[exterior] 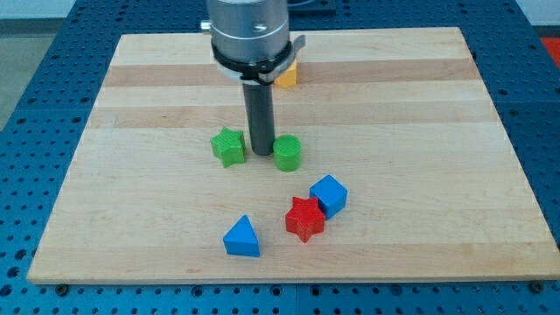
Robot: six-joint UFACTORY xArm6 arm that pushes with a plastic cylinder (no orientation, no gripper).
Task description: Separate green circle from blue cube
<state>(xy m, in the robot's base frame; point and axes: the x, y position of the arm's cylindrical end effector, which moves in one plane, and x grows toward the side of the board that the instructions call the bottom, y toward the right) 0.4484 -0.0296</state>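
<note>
The green circle [287, 153] sits near the board's middle. The blue cube [329, 194] lies below and to its right, apart from it by a small gap. My tip [261, 153] rests on the board just left of the green circle, between it and the green star [228, 146], close to both. I cannot tell if it touches either.
A red star [304, 219] touches the blue cube's lower left. A blue triangle [241, 237] lies near the view's bottom. An orange block [286, 77] is partly hidden behind the arm at the top. The wooden board [131, 105] ends on all sides in view.
</note>
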